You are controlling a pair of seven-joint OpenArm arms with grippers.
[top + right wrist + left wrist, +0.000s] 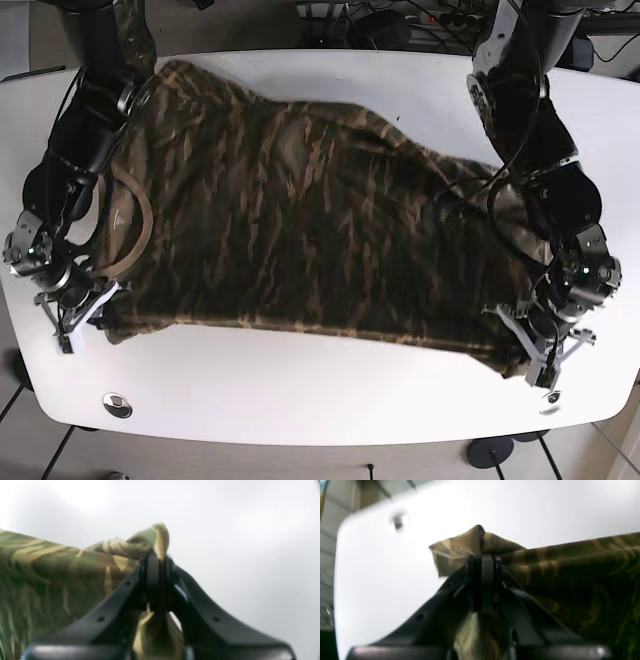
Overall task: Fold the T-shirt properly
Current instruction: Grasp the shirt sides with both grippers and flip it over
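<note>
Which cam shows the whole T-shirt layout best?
Base view: the whole T-shirt spread on the white table, both ends gripped. The wrist views show only blurred pinched corners at the left end effector and right end effector.

Both wrist views were badly blurred for me. The T-shirt (582, 575) ran off the right edge of the left wrist picture, and in the base view the arms covered its corners. A small dark mark (398, 522) on the surface (382, 580) stayed unreadable.
</note>
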